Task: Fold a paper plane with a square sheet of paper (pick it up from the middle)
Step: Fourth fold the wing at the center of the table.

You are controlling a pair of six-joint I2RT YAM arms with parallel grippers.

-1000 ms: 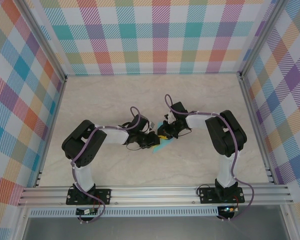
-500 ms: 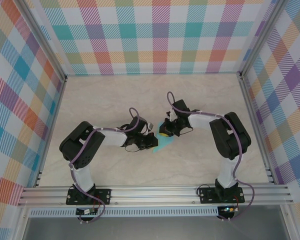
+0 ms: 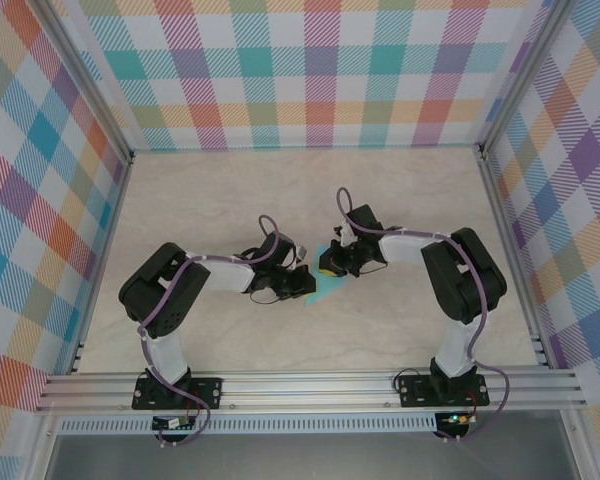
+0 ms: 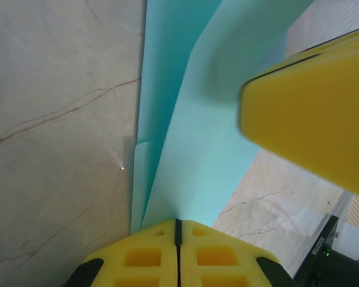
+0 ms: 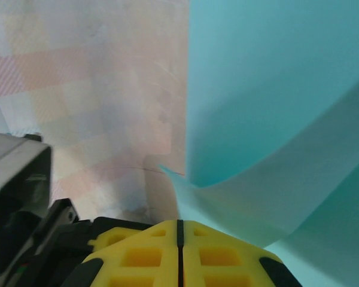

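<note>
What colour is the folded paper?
The paper is plain light turquoise, clearest from the left wrist.

Left arm (image 3: 215,270): elbow bent, forearm reaching to the left side of the square sheet of paper (image 3: 326,289).
Left gripper (image 3: 306,283): pads pressed together on the sheet.
Right arm (image 3: 420,243): elbow bent, forearm at the sheet's far right.
Right gripper (image 3: 331,266): pads clamped on the sheet.

Right pincer (image 5: 178,226): yellow pads pressed together, seam closed on an edge of the square sheet of paper (image 5: 257,89). The sheet rises ahead and right of the pads, one creased flap slanting across. Pale marbled worktop (image 5: 96,89) lies ahead-left.
</note>
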